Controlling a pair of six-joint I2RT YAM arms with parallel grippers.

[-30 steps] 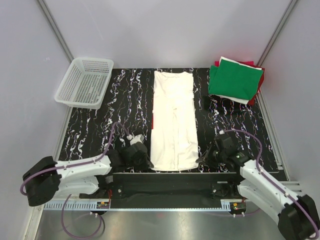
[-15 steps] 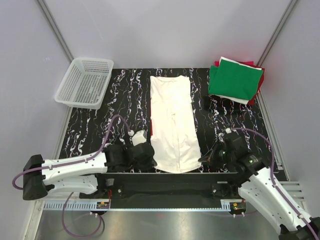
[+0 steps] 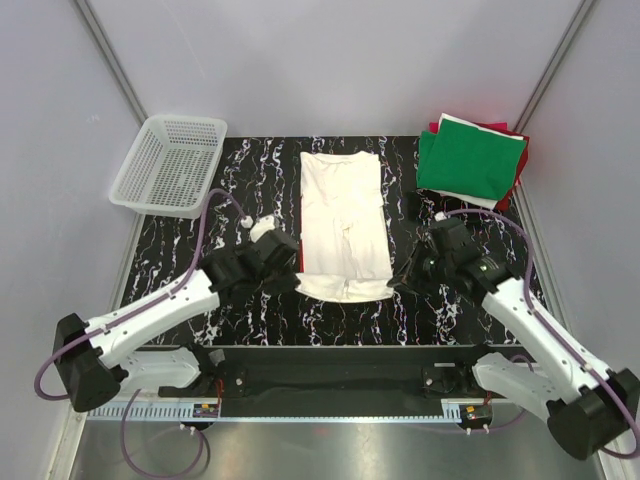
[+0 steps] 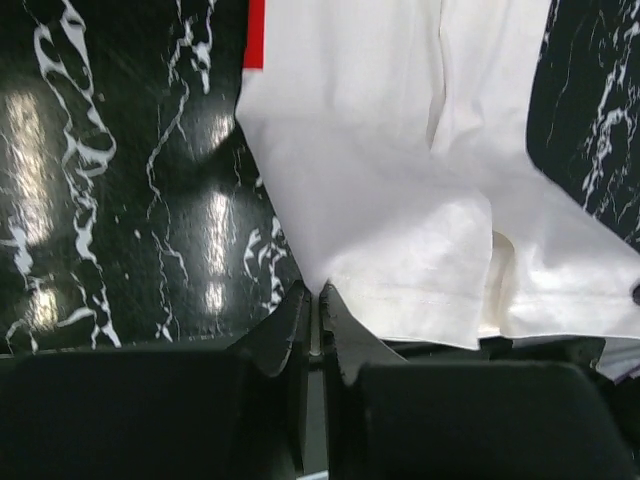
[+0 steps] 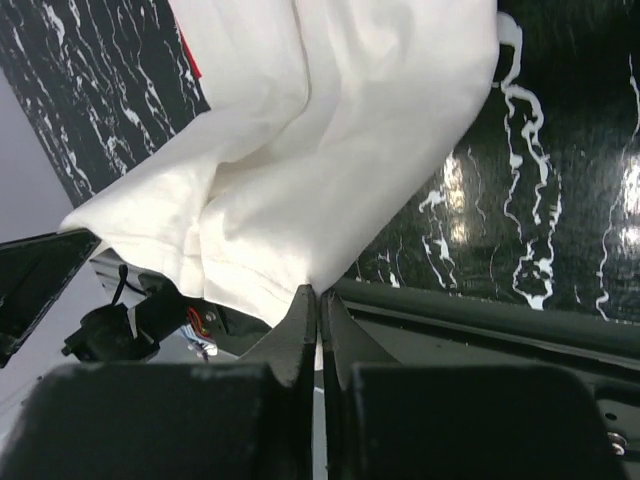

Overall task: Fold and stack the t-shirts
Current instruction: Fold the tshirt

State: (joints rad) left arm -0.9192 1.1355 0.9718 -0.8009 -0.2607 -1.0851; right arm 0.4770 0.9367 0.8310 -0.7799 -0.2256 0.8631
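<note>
On the table (image 3: 250, 190): a long cream-white t-shirt (image 3: 345, 215) lies in the middle, running from 12 o'clock to 6 o'clock.
Far end of the shirt: flat on the table at 12 o'clock.
Near end of the shirt: lifted up off the table at 6 o'clock and held by both corners. The hem sags a little between them.
Red bit (image 3: 302, 255): a thin strip peeks out along the shirt's 9 o'clock edge.
Left gripper (image 3: 290, 278): at 7 o'clock of the shirt. Its fingers (image 4: 285, 330) are just starting to open on the left hem corner, with the white cloth pinched right at the tips.
Right gripper (image 3: 400, 284): at 5 o'clock of the shirt. Its fingers (image 5: 290, 330) are squeezed tight on the right hem corner, and the cloth hangs in soft folds from the tips.
Folded t-shirts (image 3: 470, 158): a neat pile at 2 o'clock on the table, well apart from the long shirt. Green is on top, and white and red edges show under it.
Basket (image 3: 185, 122): white plastic mesh, at 10 o'clock on the table, well apart from the shirt.
</note>
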